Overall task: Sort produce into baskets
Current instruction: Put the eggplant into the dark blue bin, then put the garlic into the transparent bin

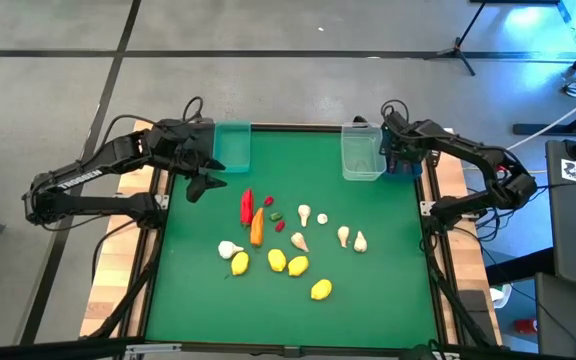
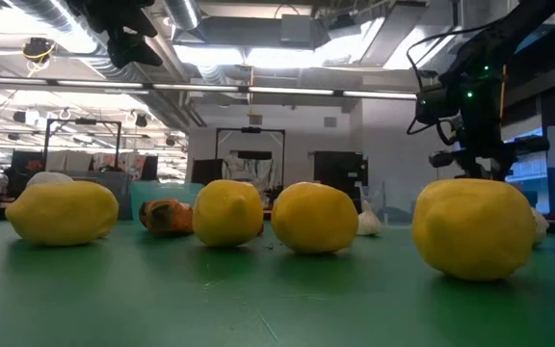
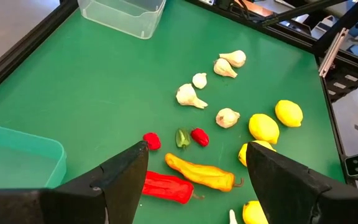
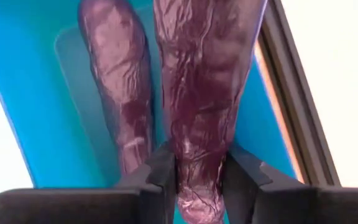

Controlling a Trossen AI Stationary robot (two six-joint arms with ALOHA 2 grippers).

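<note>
My right gripper (image 1: 400,160) is at the far right corner, over the blue basket (image 4: 17,93), shut on a dark purple eggplant (image 4: 204,93). A second eggplant (image 4: 114,74) lies inside that basket beside it. My left gripper (image 3: 194,180) hangs open above the table near the teal basket (image 1: 232,145), with nothing between its fingers. On the green mat lie a red pepper (image 1: 246,205), an orange pepper (image 1: 257,227), several lemons (image 1: 297,265), several garlic bulbs (image 1: 305,214) and small red berries (image 3: 199,137). My right gripper pinches one end of the eggplant (image 4: 199,180) between its two fingers (image 4: 160,177). The fingers point steeply down from above. The eggplant reaches away below them into the blue basket, next to the other eggplant; whether its far end rests on the basket's floor I cannot tell.
A clear basket (image 1: 362,152) stands at the far edge just left of the blue one. The dark frame rail (image 1: 430,230) runs along the table's right edge. In the low view the lemons (image 2: 224,214) stand in a row across the front.
</note>
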